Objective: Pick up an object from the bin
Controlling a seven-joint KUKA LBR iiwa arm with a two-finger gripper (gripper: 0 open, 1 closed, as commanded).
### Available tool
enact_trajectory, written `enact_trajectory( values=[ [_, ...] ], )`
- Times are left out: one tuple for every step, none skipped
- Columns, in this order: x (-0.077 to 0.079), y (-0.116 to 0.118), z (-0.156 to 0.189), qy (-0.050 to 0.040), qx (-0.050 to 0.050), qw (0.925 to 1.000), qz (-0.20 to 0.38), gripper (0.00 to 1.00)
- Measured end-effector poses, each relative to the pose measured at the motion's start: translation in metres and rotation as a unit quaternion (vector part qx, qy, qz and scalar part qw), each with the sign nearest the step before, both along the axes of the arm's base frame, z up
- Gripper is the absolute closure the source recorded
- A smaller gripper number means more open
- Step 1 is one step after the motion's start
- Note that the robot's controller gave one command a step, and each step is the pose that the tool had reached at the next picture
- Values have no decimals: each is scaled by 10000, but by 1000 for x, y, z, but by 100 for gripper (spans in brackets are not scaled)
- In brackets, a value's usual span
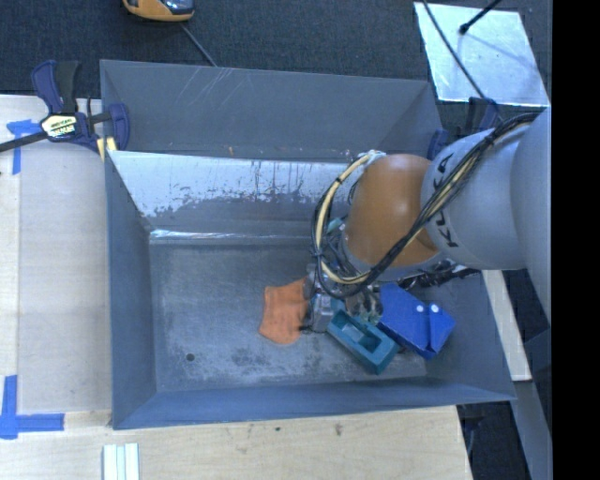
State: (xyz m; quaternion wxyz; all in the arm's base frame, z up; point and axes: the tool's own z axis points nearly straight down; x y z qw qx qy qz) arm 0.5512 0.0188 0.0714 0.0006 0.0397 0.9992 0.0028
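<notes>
Orange-capped arm (487,202) down from the right, pincer (322,314) low between orange lump (281,317) and teal block (364,342), grip unclear.

Robotics lab or test cell, by the look of it. Scuffed, scratched grey metal bin (131,281) set up as a work station. Reaching in from the bin's right, a heavy industrial arm (506,206) with an orange cover (394,206) and bundled cables (325,220). Beyond the bin's far rim, dark carpet (281,33), a yellow device (159,7) on a cord, and thin stand legs (466,25) past its far right corner.
</notes>
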Motion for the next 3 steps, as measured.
enact_trajectory(
  values=[
    [0,0,0,0,0,10000,-2,100],
    [6,23,19,22,-25,10000,-49,100],
    [2,23,23,8,-14,10000,-37,100]
  ],
)
